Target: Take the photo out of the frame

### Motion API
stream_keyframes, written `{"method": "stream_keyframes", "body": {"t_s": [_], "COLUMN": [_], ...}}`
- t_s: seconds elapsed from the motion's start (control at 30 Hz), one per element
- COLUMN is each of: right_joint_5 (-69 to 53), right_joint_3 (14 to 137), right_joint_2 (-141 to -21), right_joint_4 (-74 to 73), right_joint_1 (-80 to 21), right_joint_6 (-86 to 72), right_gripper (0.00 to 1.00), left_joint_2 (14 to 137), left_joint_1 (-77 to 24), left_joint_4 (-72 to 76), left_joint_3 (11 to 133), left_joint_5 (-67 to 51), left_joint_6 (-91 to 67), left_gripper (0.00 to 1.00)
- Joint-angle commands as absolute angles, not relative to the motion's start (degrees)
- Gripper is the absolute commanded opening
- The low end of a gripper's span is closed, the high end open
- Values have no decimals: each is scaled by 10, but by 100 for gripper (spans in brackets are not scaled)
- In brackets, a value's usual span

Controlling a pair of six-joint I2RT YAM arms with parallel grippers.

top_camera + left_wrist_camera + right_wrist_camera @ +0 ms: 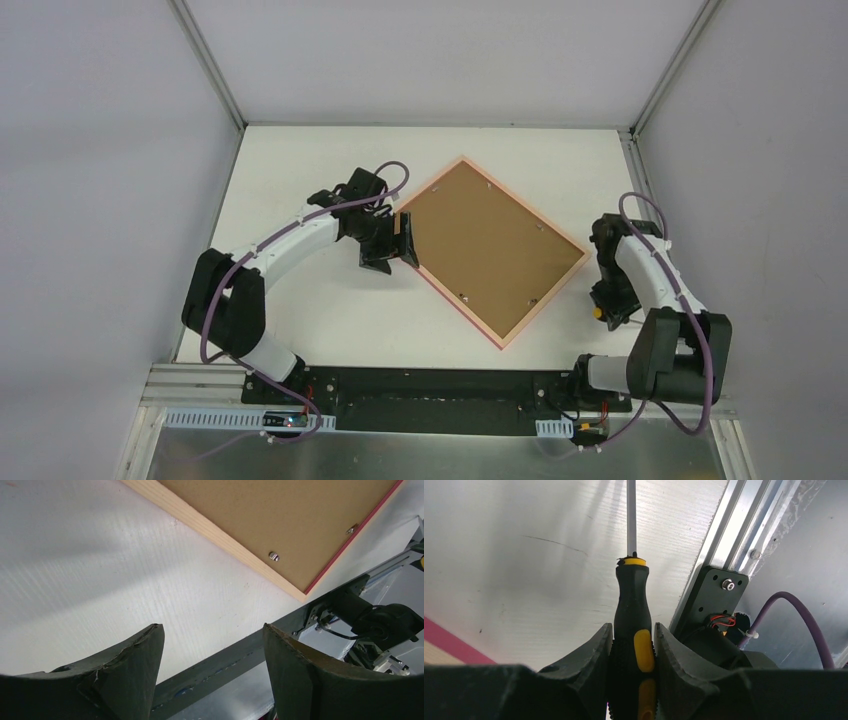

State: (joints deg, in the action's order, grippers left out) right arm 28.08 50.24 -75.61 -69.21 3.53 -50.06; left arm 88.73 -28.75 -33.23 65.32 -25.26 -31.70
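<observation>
Pink-rimmed, the frame lies back-up and turned diamond-wise on the white table, its brown fibreboard back facing the overhead camera with small metal tabs along its edges. The photo's picture side is hidden underneath. The left gripper hovers just beside the frame's left corner, jaws spread apart with nothing between them. The right gripper sits near the frame's right corner but apart from it, by the table's right edge. It is clamped on the black-and-yellow handle of a screwdriver, whose metal shaft points away over the table.
</observation>
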Motion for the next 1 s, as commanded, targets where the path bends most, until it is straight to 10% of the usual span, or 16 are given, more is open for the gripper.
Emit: {"method": "stream_keyframes", "body": {"t_s": [0.0,0.43,0.97], "right_joint_5": [263,-282,-349], "right_joint_3": [553,629,701], "right_joint_2": [-703,-757,-967], "right_joint_4": [-685,-190,-121], "right_joint_1": [28,-68,-50], "right_joint_6": [-465,-483,-529], "right_gripper": [0,0,0], "left_joint_2": [858,986,1078], "left_joint_1": [-279,-212,-191], "left_joint_4": [-330,-252,-171], "left_joint_3": [631,657,635], "left_joint_5": [-266,-371,-417], "left_joint_6": [-298,-455,-566], "left_gripper": [73,75,67]}}
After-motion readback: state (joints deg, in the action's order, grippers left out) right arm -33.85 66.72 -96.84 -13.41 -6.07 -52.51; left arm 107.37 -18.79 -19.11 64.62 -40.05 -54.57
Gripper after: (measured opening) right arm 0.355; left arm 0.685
